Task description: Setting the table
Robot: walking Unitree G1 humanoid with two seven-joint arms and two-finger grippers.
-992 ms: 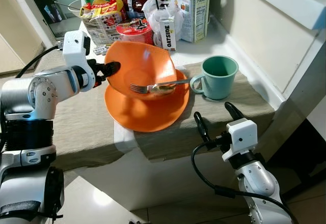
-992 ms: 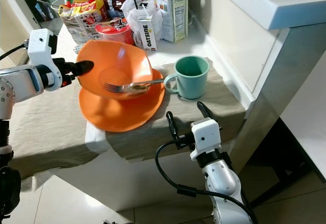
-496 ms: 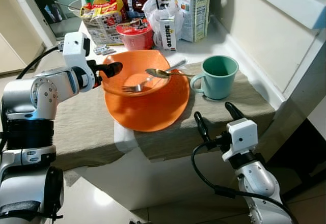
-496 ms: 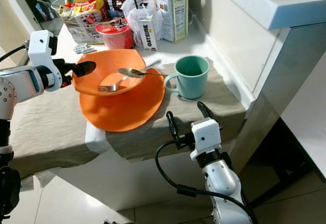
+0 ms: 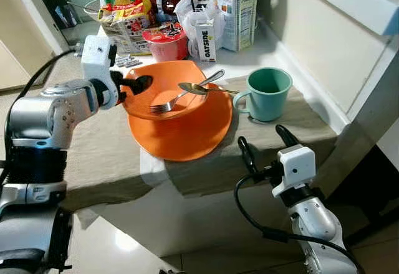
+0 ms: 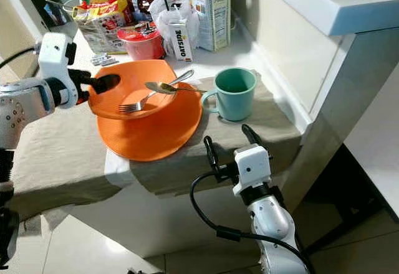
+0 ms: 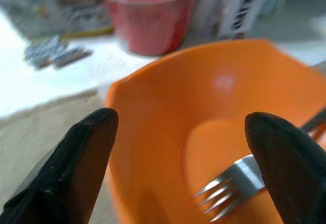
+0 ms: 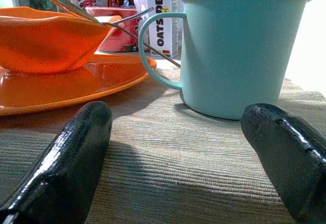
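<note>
An orange bowl (image 5: pixel 168 90) rests level on an orange plate (image 5: pixel 187 137) on the beige tablecloth (image 5: pixel 106 155). A fork (image 5: pixel 163 106) lies inside the bowl, and a spoon (image 5: pixel 194 88) leans over its right rim. A teal mug (image 5: pixel 267 96) stands just right of the plate. My left gripper (image 5: pixel 138 84) is at the bowl's left rim and open; in the left wrist view its fingers (image 7: pixel 86 147) spread wide on either side of the rim. My right gripper (image 5: pixel 265 146) is open at the table's front edge, low and pointing at the mug (image 8: pixel 239 51).
Groceries crowd the back of the table: a pack of cream crackers, a small Oatside carton (image 5: pixel 204 37), a red noodle cup (image 5: pixel 165 40) and snack bags (image 5: pixel 124 9). A white counter wall (image 5: pixel 336 43) runs along the right side. The cloth hangs over the front edge.
The bowl, tilted up on its edge a second ago, has come down level on the plate. The fork and spoon shifted inside it. The right arm stayed still.
</note>
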